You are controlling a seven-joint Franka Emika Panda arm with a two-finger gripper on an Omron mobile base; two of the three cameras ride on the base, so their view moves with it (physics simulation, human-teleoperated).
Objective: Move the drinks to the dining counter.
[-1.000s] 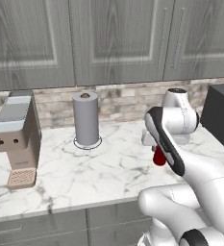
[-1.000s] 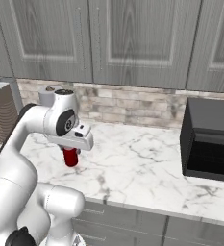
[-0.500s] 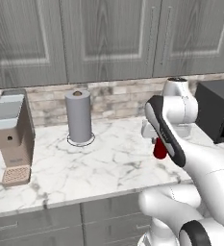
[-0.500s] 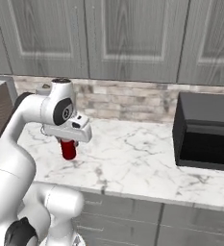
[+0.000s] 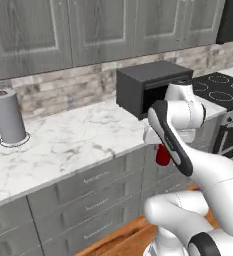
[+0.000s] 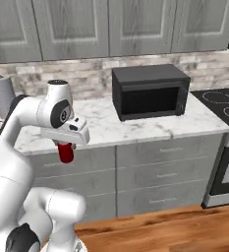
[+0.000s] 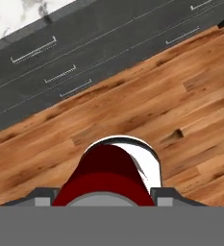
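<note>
The red can (image 5: pixel 163 155) (image 6: pixel 65 152) hangs below my hand, held in my gripper (image 5: pixel 162 146) (image 6: pixel 66 145), which is shut on it. The hand is out in front of the cabinet drawers, off the marble worktop. In the hand view the red can (image 7: pixel 104 178) with its silver rim fills the lower middle, with wooden floor beneath it. The yellow bottle and the dining counter are out of view.
A tall grey paper-towel roll (image 5: pixel 8 118) (image 6: pixel 2 95) stands on the marble worktop (image 5: pixel 68 140) at the left. A black microwave (image 5: pixel 150 85) (image 6: pixel 150 91) sits on the worktop, with a stove (image 5: pixel 220 85) (image 6: pixel 221 106) to its right. Grey drawers (image 6: pixel 155 167) line the front; the floor (image 7: pixel 147 110) is wood.
The whole scene has shifted left: the base has driven right and back from the counter. The can, still gripped, now hangs over the floor instead of the worktop.
</note>
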